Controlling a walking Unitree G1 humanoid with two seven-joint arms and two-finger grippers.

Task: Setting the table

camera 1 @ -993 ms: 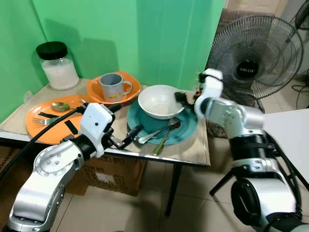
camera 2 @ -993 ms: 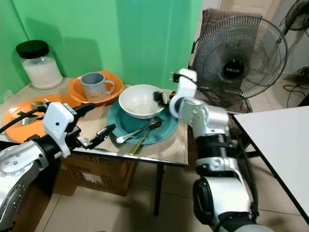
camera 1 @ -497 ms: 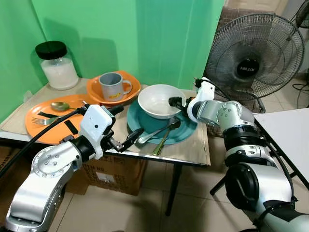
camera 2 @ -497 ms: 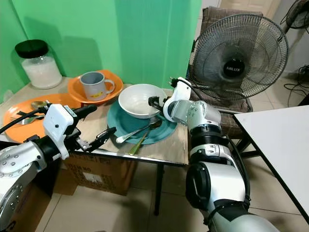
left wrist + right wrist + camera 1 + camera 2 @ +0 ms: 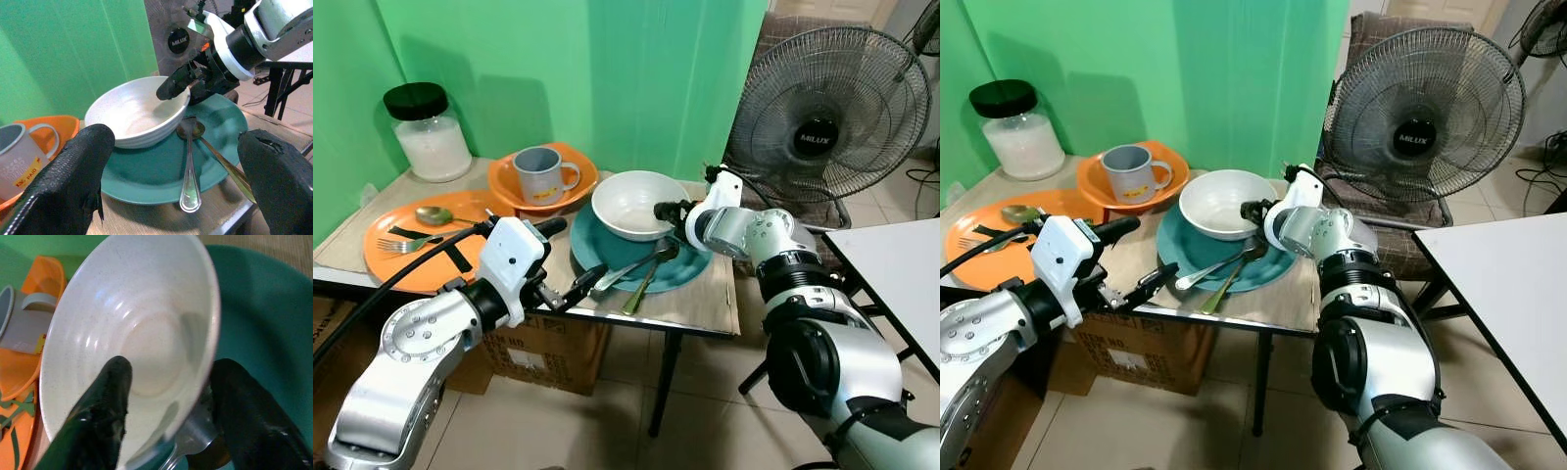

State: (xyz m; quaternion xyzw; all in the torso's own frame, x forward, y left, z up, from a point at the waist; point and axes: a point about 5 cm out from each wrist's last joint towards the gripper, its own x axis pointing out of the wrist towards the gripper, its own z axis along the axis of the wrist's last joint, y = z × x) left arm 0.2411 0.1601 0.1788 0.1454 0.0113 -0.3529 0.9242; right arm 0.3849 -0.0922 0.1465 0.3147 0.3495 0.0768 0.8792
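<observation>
A white bowl [image 5: 628,201] stands on a teal plate [image 5: 690,262] near the table's right end. A silver fork [image 5: 636,266] and a gold-coloured utensil [image 5: 641,289] lie on the plate in front of the bowl. My right gripper [image 5: 664,210] is at the bowl's right rim. It is open around the rim, one finger [image 5: 110,396] inside the bowl and the other outside. My left gripper [image 5: 570,255] hovers open over the table's front edge, left of the plate, with nothing between its fingers [image 5: 78,166].
An orange plate [image 5: 401,264] with a spoon and fork lies at the left. Behind it, a grey mug [image 5: 540,174] sits in an orange bowl, next to a black-lidded jar [image 5: 426,132]. A floor fan [image 5: 822,108] stands right of the table, a white table [image 5: 901,274] further right.
My right arm swung down and left, bringing its gripper from beside the bowl onto the rim, where it is open. The left arm barely moved.
</observation>
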